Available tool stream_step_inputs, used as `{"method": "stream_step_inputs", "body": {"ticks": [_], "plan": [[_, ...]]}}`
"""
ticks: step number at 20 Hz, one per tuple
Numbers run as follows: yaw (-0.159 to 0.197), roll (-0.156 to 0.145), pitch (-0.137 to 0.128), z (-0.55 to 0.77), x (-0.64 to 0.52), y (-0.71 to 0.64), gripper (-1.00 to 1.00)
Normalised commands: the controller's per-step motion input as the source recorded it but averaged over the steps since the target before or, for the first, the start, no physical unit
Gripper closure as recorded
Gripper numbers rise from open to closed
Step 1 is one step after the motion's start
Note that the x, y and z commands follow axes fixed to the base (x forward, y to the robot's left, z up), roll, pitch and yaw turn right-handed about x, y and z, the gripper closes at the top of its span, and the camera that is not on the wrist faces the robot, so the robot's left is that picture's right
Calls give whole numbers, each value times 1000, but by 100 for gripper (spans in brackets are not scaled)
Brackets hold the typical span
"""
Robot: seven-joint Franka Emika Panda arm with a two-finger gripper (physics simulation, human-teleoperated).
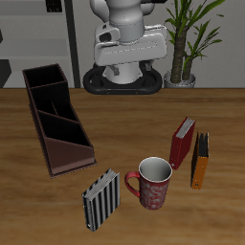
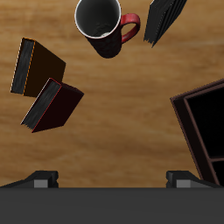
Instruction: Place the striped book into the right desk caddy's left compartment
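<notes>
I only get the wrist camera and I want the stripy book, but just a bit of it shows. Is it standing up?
Observer: Yes, the striped book looks to stand on edge beside the mug.
Operator: How many sections has the caddy?
Observer: The right desk caddy has four, the middle two side by side.
Operator: Which of them is closer to the front?
Observer: The book; it is nearer the front edge of the table than the caddy.

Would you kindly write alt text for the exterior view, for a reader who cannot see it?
A wooden table holds a striped book standing near the front edge beside a red patterned mug. A dark maroon desk caddy lies farther back, and a red book and an orange-yellow book stand together beyond the mug. The robot is at the back.
</notes>
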Motion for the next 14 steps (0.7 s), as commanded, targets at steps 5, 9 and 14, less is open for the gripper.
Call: {"method": "stream_step_inputs", "body": {"ticks": [5, 9, 14], "plan": [[30, -15, 14, 81, 403, -316, -100], [-6, -52, -16, 139, 313, -386, -100], [-23, -37, -40, 192, 370, -406, -100]]}}
